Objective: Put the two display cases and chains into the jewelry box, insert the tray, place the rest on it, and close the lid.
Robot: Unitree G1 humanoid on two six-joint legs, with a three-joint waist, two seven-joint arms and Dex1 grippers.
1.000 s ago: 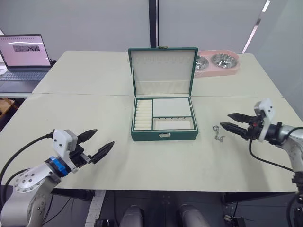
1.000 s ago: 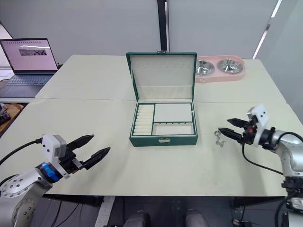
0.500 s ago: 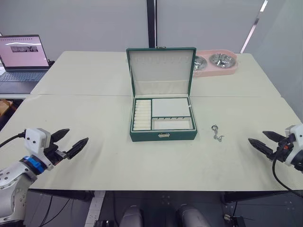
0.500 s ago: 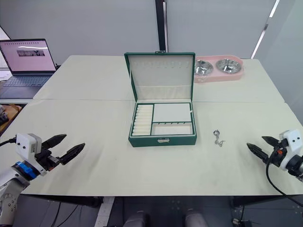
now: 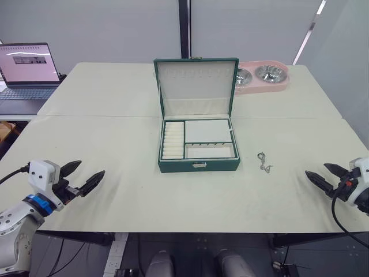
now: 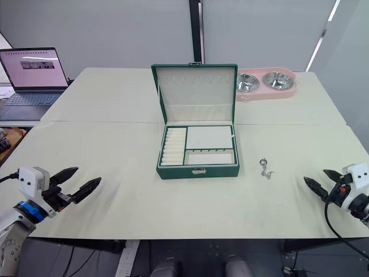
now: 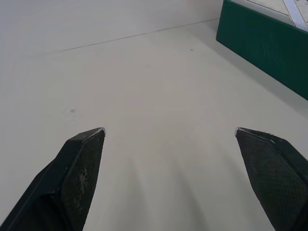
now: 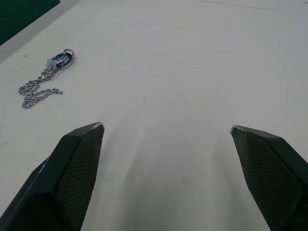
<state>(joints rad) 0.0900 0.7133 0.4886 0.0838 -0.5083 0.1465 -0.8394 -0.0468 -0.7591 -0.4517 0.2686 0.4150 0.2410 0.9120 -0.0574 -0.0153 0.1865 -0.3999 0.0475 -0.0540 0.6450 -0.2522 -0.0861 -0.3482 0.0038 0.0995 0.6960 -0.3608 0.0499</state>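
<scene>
Both arms are now sitting farther out toward their own sides of the table than a second ago, when the right gripper was reaching close beside the chain; over the last half second they are barely shifting.

Nearest, the left gripper point(image 5: 82, 178) is hovering spread open and empty over bare table point(image 5: 173, 202) at the near left corner, and the right gripper point(image 5: 324, 177) is likewise gaping and holding nothing at the near right edge.

Ahead of the right gripper, toward the middle of the table, the chain point(image 5: 264, 163) is lying loose, its ring clasp at the far end and its length running roughly front to back, though its exact lie is hard to judge. It is far nearer the right arm than the left, and nothing is standing between them.

Just beyond, left of the chain, the jewelry box point(image 5: 199, 165) is standing with the tray point(image 5: 199, 138) seated inside and the lid point(image 5: 196, 83) raised upright.

Farther back, a pink pet bowl point(image 5: 262, 78) and a laptop point(image 5: 27, 68) are resting well clear.
</scene>
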